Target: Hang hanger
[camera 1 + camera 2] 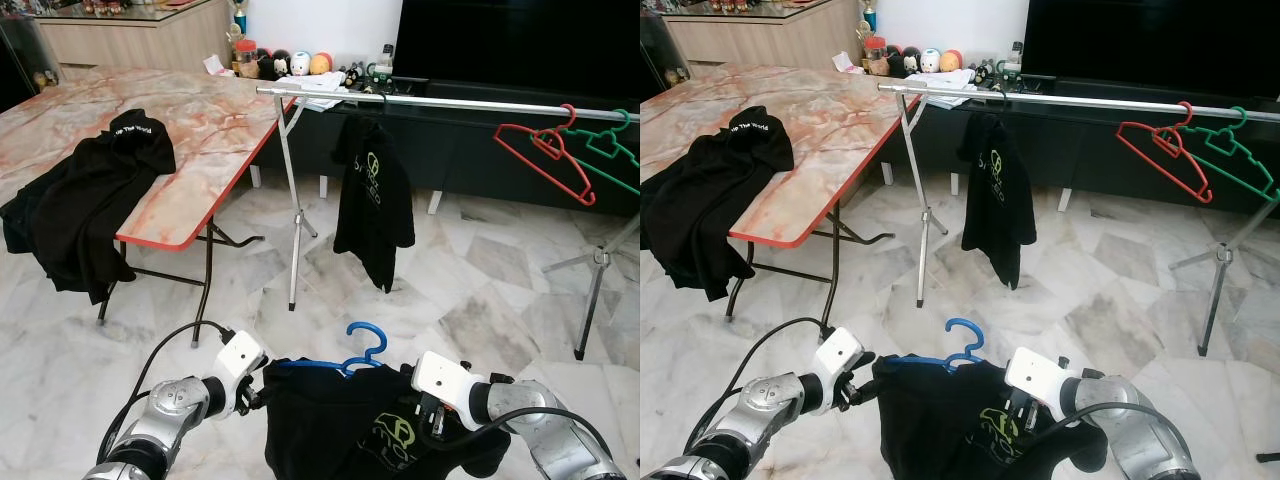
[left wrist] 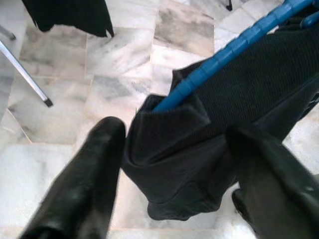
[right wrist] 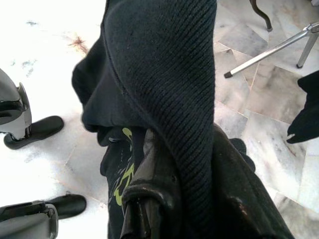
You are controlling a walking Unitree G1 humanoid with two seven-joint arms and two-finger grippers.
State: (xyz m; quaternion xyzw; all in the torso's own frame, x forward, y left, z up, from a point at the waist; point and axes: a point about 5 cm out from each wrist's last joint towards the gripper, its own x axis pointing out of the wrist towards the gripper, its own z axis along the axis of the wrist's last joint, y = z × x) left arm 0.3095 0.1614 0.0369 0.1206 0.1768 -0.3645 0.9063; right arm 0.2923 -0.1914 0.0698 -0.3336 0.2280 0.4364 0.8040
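— Where's the blue hanger?

— Low in front of the robot, above the marble floor, carrying a black shirt; its hook points up between the two arms.

— And the grippers?

— The left gripper has its fingers spread wide around the shirt's shoulder end, where the blue bar pokes out. The right gripper is clamped on the shirt's other side.

— The rail?

— The silver rack stands well ahead, with another black shirt, a red hanger and a green hanger.
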